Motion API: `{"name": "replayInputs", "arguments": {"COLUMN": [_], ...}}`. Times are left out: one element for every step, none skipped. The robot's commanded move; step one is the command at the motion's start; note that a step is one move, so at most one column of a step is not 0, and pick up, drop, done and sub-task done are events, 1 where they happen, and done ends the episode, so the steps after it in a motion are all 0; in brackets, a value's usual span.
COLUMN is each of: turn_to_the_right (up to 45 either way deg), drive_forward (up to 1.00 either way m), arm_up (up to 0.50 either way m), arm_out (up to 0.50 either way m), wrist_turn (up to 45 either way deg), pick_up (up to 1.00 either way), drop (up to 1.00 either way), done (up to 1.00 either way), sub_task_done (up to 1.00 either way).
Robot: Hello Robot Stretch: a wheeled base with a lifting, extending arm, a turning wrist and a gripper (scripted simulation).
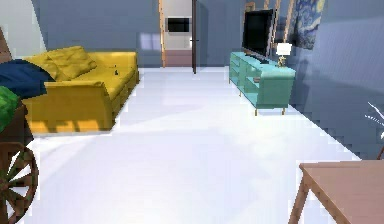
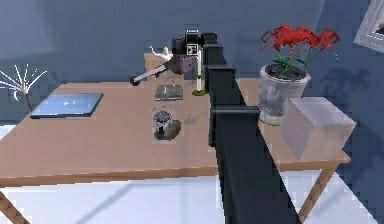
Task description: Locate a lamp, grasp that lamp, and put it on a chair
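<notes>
Tool (image 2: 142,75) hangs over the brown wooden tabletop (image 2: 100,140) near a small flat dark slab (image 2: 168,92). Honestly can't tell if it's holding anything. The small white-shaded lamp (image 1: 285,49) sits on the teal cabinet (image 1: 262,85).

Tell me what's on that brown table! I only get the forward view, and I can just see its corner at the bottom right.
Observer: A pot of red flowers stands on the table, toward the arm side view's right.
Operator: Cool! Where's the arm?
Observer: The arm reaches out above the tabletop, and the gripper sits at its far end.
Operator: Is a lamp there?
Observer: A thin golden post stands on the table by the gripper; I cannot tell whether it is a lamp.
</notes>
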Motion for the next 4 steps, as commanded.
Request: {"name": "replayInputs", "arguments": {"turn_to_the_right": [0.0, 0.0, 0.0, 0.0], "drive_forward": [0.0, 0.0, 0.0, 0.0], "arm_up": [0.0, -0.3, 0.0, 0.1], "arm_out": [0.0, 0.0, 0.0, 0.0], "wrist_turn": [15.0, 0.0, 0.0, 0.0], "pick_up": [0.0, 0.0, 1.0, 0.0], "drop": [0.0, 0.0, 0.0, 0.0], "done": [0.0, 0.0, 0.0, 0.0], "sub_task_done": [0.0, 0.0, 0.0, 0.0]}}
